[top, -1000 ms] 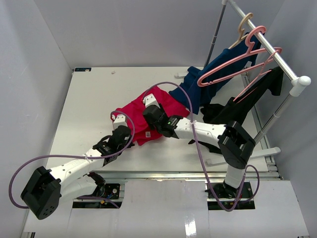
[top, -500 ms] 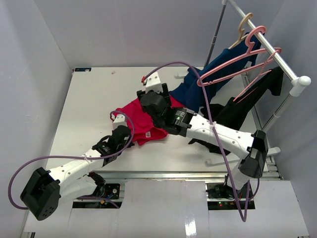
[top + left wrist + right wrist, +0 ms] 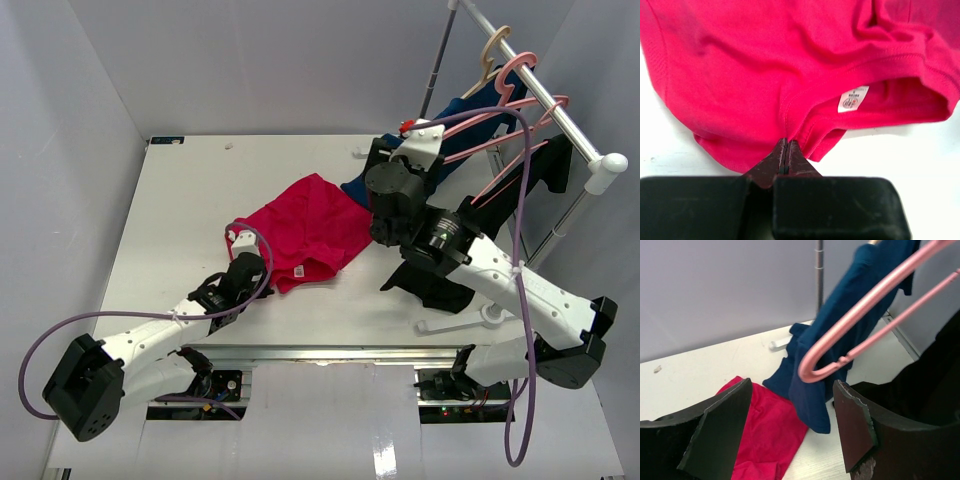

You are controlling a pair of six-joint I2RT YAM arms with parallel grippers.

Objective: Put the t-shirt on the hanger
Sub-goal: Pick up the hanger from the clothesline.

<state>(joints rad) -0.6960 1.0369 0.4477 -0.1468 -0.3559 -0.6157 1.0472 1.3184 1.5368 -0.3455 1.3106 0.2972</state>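
Note:
The crimson t-shirt (image 3: 305,228) lies crumpled mid-table, its white label (image 3: 853,98) showing inside the collar. My left gripper (image 3: 246,264) rests at the shirt's near-left edge, and its jaws are shut on the red cloth (image 3: 786,144). My right gripper (image 3: 400,150) is raised at the back right, open and empty. Just beyond its spread fingertips (image 3: 792,385) is the rounded lower end of the pink hanger (image 3: 812,367). That hanger (image 3: 478,113) hooks on the rail.
A navy shirt (image 3: 372,182) drapes from the rail (image 3: 545,95) onto the table, right beside the t-shirt. A black garment (image 3: 455,235) hangs on a second pink hanger (image 3: 510,160). A beige hanger (image 3: 490,50) sits further back. The rack's white foot (image 3: 480,318) lies near the front right.
My right gripper has lifted and swung back-right to the pink hanger's lower end, opening wider. The t-shirt lies much as before. The left gripper has not moved.

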